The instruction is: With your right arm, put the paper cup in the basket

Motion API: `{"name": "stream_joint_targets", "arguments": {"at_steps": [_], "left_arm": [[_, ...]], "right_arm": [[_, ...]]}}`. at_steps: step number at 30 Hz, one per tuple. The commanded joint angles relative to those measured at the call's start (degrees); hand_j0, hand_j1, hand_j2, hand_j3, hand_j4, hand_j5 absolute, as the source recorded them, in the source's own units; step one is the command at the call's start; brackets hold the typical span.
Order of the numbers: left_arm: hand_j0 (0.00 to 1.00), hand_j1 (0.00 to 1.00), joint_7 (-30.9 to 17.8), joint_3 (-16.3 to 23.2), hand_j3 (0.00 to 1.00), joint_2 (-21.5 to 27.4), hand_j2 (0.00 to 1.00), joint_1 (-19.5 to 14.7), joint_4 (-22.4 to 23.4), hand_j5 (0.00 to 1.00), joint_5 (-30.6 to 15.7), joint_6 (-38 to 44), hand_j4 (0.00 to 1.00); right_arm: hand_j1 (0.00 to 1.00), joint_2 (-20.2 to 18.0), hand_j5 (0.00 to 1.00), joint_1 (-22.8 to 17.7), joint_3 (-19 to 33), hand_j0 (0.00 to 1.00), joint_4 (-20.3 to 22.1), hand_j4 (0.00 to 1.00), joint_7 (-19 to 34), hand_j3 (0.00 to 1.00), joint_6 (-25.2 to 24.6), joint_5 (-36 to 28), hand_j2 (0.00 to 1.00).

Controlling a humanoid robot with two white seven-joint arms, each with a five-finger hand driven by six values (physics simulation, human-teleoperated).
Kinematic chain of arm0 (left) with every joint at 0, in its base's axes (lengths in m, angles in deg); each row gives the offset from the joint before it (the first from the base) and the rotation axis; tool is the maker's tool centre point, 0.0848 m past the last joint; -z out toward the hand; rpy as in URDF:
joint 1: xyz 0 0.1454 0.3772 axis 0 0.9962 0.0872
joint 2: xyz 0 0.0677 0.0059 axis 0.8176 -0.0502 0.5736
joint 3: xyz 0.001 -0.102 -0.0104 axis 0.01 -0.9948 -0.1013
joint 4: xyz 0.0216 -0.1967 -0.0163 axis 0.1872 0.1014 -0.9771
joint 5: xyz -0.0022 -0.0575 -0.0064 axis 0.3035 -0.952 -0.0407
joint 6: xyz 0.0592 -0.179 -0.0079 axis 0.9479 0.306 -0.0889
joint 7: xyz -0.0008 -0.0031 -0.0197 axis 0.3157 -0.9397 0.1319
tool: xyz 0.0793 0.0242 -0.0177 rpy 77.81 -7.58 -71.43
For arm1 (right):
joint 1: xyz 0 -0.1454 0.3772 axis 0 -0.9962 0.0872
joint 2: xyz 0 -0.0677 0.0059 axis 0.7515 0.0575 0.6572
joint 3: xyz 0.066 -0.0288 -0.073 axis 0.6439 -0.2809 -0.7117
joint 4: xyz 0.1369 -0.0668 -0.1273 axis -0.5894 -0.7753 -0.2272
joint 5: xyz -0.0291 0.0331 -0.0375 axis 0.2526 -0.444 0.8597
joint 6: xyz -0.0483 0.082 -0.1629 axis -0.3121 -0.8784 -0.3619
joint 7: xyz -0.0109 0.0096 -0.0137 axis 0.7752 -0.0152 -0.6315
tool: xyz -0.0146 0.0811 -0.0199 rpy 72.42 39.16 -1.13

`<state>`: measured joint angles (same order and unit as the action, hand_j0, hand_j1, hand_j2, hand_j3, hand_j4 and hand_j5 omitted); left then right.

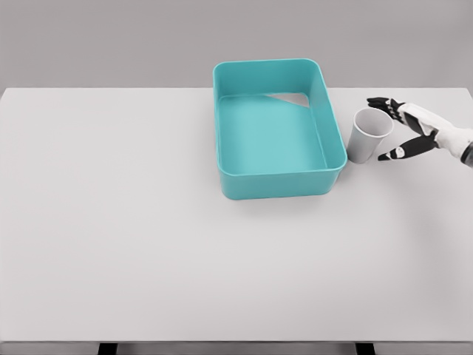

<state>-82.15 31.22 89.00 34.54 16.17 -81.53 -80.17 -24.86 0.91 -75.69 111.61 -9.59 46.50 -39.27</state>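
Looking down from the head camera, we see a wide white table (148, 244) filling most of the picture, with a plain grey wall behind it.

Our right hand (399, 129) comes in from the right edge, about a third of the way down. Its arm is white, its fingers (383, 103) are black, and they are spread apart rather than curled. The upper fingers reach over the far side of the paper cup (367, 136), and the thumb points toward the cup's near side, so the hand brackets the cup loosely. From this angle we cannot tell whether any fingertip actually touches the cup; the hand looks released, not clamped.

The paper cup stands just to the left of the hand, on the table. It is white, leaning a little with its open mouth turned up and toward the hand, and narrower at the base than at the rim.

Just beyond the cup, farther from the hand, sits the basket (325, 111), a teal rectangular bin with rounded corners and tall walls. The cup's base is very close to the basket's right wall, outside it. Inside the basket we see only its teal floor and a pale patch of light in the far right corner.

Only the right arm shows in this view.
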Motion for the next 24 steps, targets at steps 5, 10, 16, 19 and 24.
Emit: {"name": "stream_joint_targets", "arguments": {"at_steps": [5,10,16,19,24], "left_arm": [[1.0,1.0,-0.01,0.01,1.0,0.0,1.0,0.0,0.01,1.0,0.0,0.04,1.0],[1.0,1.0,-0.01,0.01,1.0,0.0,1.0,0.0,0.01,1.0,0.0,0.04,1.0],[1.0,1.0,-0.01,0.01,1.0,0.0,1.0,0.0,0.01,1.0,0.0,0.04,1.0],[1.0,1.0,-0.01,0.01,1.0,0.0,1.0,0.0,0.01,1.0,0.0,-0.05,1.0],[1.0,1.0,-0.01,0.01,1.0,0.0,1.0,0.0,0.01,1.0,0.0,0.03,1.0]], "right_arm": [[1.0,0.96,1.0,0.09,-0.25,1.0,0.06,1.0,-0.01,1.0,-0.15,-0.26,1.0],[1.0,1.13,1.0,0.26,-0.25,1.0,0.15,1.0,-0.01,1.0,-0.15,-0.26,1.0],[1.0,1.22,1.0,0.35,-0.26,1.0,0.33,1.0,-0.01,1.0,-0.15,-0.09,1.0],[1.0,1.75,1.0,0.35,-0.34,1.0,0.33,1.0,-0.01,1.0,-0.15,-0.09,1.0],[1.0,2.19,1.0,0.35,-0.34,1.0,0.59,1.0,-0.01,1.0,-0.24,-0.17,1.0]]}}
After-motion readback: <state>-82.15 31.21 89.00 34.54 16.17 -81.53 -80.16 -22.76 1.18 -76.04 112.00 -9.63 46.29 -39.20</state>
